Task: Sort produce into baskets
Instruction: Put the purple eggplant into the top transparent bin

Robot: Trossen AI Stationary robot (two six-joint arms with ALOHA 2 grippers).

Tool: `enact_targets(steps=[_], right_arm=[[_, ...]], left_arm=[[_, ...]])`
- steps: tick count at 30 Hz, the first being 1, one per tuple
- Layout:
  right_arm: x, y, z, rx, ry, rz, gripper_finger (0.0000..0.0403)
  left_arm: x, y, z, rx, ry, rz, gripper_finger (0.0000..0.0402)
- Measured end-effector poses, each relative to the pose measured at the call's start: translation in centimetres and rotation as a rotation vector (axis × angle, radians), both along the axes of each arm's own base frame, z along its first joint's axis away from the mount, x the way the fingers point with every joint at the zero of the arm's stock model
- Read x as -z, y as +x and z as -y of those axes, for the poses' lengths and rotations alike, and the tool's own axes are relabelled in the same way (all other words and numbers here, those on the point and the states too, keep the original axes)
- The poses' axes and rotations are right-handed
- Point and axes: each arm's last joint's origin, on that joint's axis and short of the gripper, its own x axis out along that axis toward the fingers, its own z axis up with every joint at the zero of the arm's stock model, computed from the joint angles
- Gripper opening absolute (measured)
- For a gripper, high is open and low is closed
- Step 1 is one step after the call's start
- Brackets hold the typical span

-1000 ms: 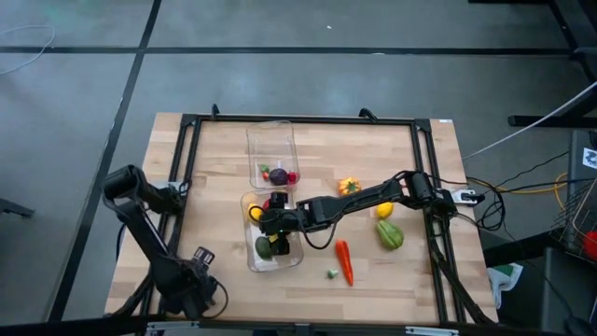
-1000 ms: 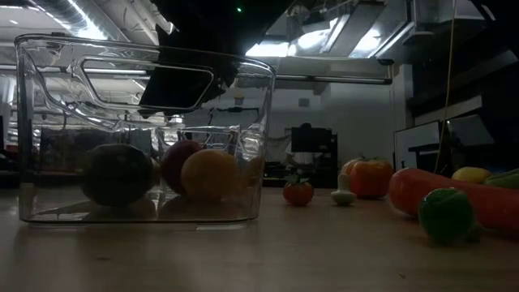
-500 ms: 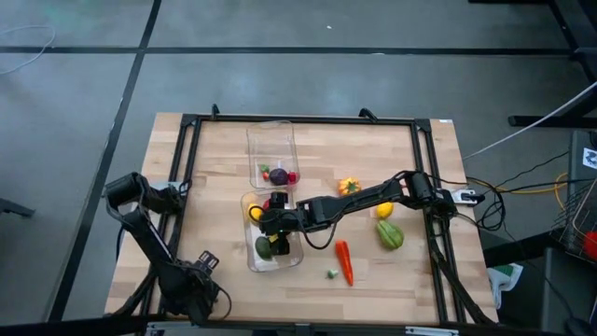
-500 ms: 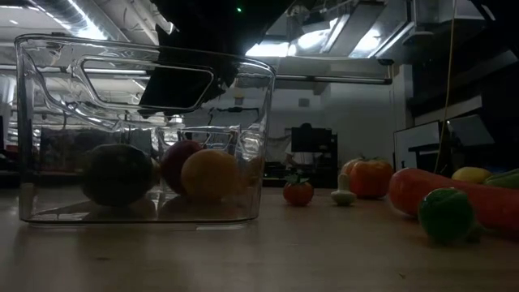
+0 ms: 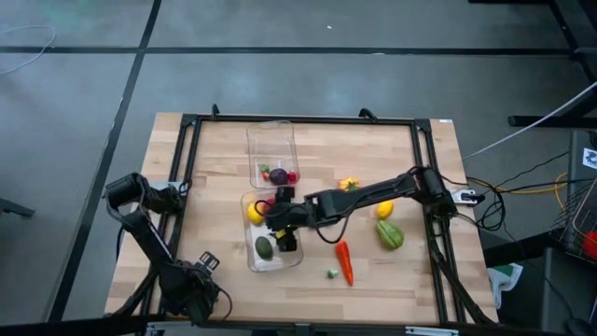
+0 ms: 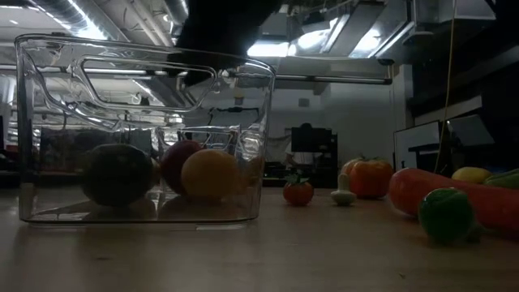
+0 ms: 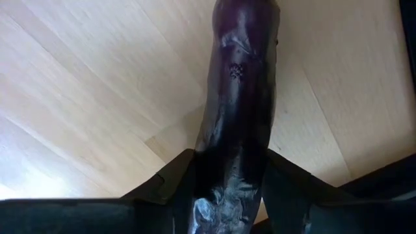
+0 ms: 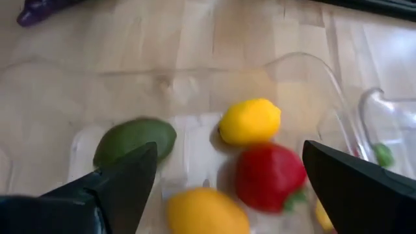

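Note:
The near clear bin point(image 5: 270, 233) holds a green avocado point(image 8: 133, 140), a yellow lemon point(image 8: 250, 121), a red pepper point(image 8: 270, 177) and an orange-yellow fruit point(image 8: 201, 211). My right gripper point(image 8: 229, 148) hangs open and empty just above this bin point(image 5: 283, 235). The far clear bin point(image 5: 271, 149) holds a purple piece point(image 5: 277, 175) and small red pieces. My left gripper point(image 5: 203, 262) is near the table's left near corner, shut on a dark purple aubergine point(image 7: 237, 110). My left gripper has the aubergine between its two fingers point(image 7: 172, 185), which lie along its length. The part beside the fingers point(image 7: 231, 175) fills the gap, and the rest sticks out forward over the table. Whether it rests on the wood I cannot tell.
On the wood right of the bins lie an orange pepper point(image 5: 348, 185), a lemon point(image 5: 383, 209), a green pepper point(image 5: 389, 234), a carrot point(image 5: 343, 262) and a small green piece point(image 5: 331, 273). A black frame point(image 5: 187, 149) edges the table.
My right gripper has gone up out of the near bin: the low view showed its dark shape inside the bin's walls before, and now it is above the rim. The produce in the bin has stayed in place.

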Motion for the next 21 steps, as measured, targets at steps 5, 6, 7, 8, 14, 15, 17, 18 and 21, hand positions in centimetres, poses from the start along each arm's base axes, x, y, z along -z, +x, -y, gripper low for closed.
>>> enact_targets(steps=[5, 6, 7, 8, 14, 15, 17, 18, 21], right_arm=[[-1.9, -2.1, 0.5, 0.006, -0.031, -0.09, 0.0379], [-2.2, -2.6, 0.6, 0.009, -0.041, -0.114, 0.0379], [-2.5, -3.0, 0.7, 0.015, -0.053, -0.134, 0.0379], [-2.7, -3.4, 0.9, 0.02, -0.065, -0.155, 0.0378], [-3.9, -5.4, 1.4, 0.055, -0.136, -0.24, 0.0378], [-4.0, -5.6, 1.5, 0.057, -0.142, -0.251, 0.0378], [-4.2, -6.1, 1.6, 0.058, -0.151, -0.281, 0.0379], [-4.4, -6.4, 1.7, 0.058, -0.154, -0.293, 0.0379], [-4.9, -7.6, 1.7, 0.053, -0.167, -0.323, 0.0378]], left_arm=[[-0.3, 0.5, -0.4, -0.035, -0.008, 0.017, 0.0151], [-0.4, 0.7, -0.6, -0.055, -0.006, 0.021, 0.0151], [-0.4, 0.9, -0.8, -0.08, -0.003, 0.024, 0.0152], [-0.5, 1.1, -0.9, -0.101, -0.001, 0.027, 0.0152], [-0.5, 2.6, -2.0, -0.212, 0.007, 0.027, 0.0153], [-0.5, 2.8, -2.2, -0.224, 0.009, 0.026, 0.0153], [-0.5, 3.2, -2.5, -0.241, 0.01, 0.025, 0.0154], [-0.6, 3.4, -2.7, -0.247, 0.01, 0.025, 0.0154], [-0.6, 3.8, -3.2, -0.267, 0.014, 0.022, 0.0154]])
